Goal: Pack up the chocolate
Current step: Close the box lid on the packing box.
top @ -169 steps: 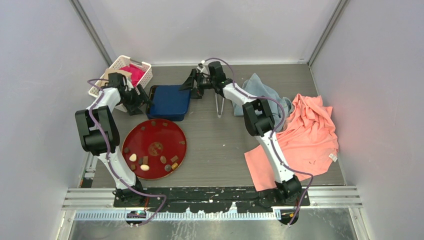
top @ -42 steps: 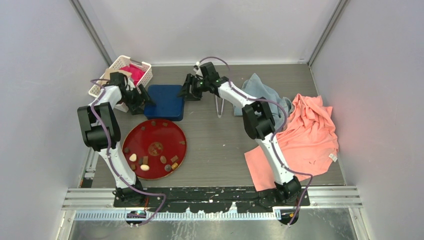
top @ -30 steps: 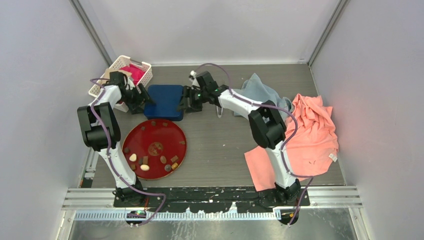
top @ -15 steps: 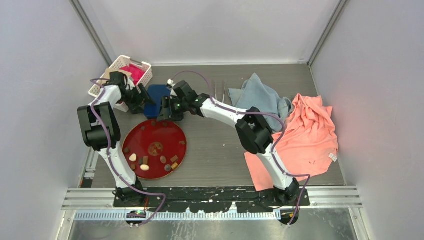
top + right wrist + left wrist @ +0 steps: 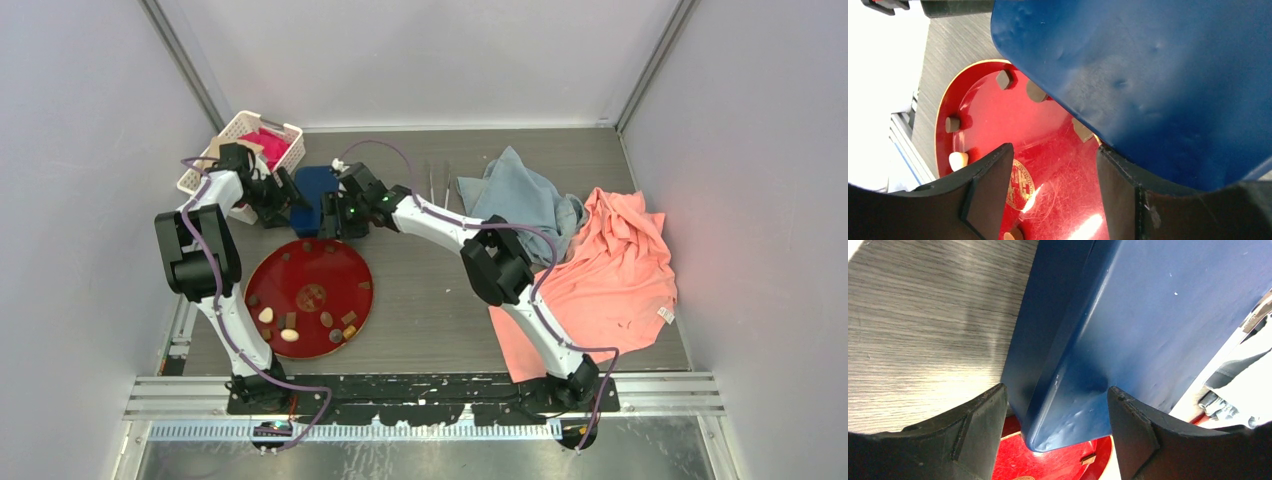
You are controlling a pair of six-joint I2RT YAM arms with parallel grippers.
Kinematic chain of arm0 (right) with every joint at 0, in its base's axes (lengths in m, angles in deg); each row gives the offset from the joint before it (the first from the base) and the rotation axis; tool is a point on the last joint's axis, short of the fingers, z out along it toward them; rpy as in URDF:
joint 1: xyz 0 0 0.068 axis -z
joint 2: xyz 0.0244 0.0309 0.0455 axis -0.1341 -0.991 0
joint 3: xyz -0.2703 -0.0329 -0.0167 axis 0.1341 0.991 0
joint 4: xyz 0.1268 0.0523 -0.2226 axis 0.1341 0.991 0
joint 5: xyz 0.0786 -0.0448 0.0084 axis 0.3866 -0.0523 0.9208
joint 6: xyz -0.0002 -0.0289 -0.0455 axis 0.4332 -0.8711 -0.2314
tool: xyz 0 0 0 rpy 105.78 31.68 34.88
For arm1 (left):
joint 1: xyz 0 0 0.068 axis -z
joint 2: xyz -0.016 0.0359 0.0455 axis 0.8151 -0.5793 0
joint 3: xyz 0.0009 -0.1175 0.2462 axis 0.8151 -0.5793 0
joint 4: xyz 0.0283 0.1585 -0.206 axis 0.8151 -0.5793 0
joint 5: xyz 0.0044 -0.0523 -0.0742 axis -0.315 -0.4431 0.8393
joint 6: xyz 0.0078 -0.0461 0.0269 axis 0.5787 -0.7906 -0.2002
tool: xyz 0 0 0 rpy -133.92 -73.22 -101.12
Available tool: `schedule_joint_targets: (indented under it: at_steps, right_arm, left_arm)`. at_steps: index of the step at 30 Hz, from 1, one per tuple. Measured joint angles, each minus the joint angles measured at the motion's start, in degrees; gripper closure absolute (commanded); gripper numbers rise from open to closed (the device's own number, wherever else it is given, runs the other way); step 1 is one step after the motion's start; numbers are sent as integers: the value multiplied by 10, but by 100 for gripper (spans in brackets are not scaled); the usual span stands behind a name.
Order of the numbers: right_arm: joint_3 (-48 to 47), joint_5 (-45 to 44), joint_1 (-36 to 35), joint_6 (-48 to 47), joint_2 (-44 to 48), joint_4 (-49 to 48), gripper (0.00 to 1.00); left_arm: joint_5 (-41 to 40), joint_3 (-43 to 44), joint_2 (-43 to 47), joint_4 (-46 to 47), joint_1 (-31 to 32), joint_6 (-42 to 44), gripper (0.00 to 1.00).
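My left gripper (image 5: 1056,389) pinching corner of dark blue plastic box (image 5: 1148,330); right gripper (image 5: 1054,148) spread over round red plate (image 5: 983,127) with chocolate (image 5: 1004,79).

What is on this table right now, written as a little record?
Chocolate: small pieces scattered on the red plate
Blue box: between both grippers, one corner over the plate's rim
Left gripper: closed on the box
Right gripper: open, one fingertip by the box
Elsewhere: basket, tongs, grey cloth, orange cloth
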Motion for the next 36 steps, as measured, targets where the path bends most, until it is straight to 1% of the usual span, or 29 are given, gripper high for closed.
schedule_joint_targets:
  at_steps: [6,14,17,21,23,27,30,36]
  right_arm:
    - [-46,-28,0,-12,-21,12,32]
    - [-72,-51,0,-17,-28,18,31]
    - [-71,-51,0,-18,-28,13,28]
    - [0,-53,1,-4,-1,-22,23]
    - [55,-58,2,22,22,-37,23]
    - [111,-64,7,86,47,-72,19]
    - [125,-71,13,131,50,-101,18]
    - [126,-93,22,194,49,-134,17]
  left_arm:
    - [2,0,0,0,0,0,27]
    - [9,0,0,1,0,-2,27]
    - [13,0,0,1,0,-4,27]
    - [15,0,0,2,0,-10,27]
    - [16,0,0,3,0,-12,27]
    - [20,0,0,3,0,-14,27]
    - [21,0,0,3,0,-15,27]
    - [23,0,0,5,0,-17,27]
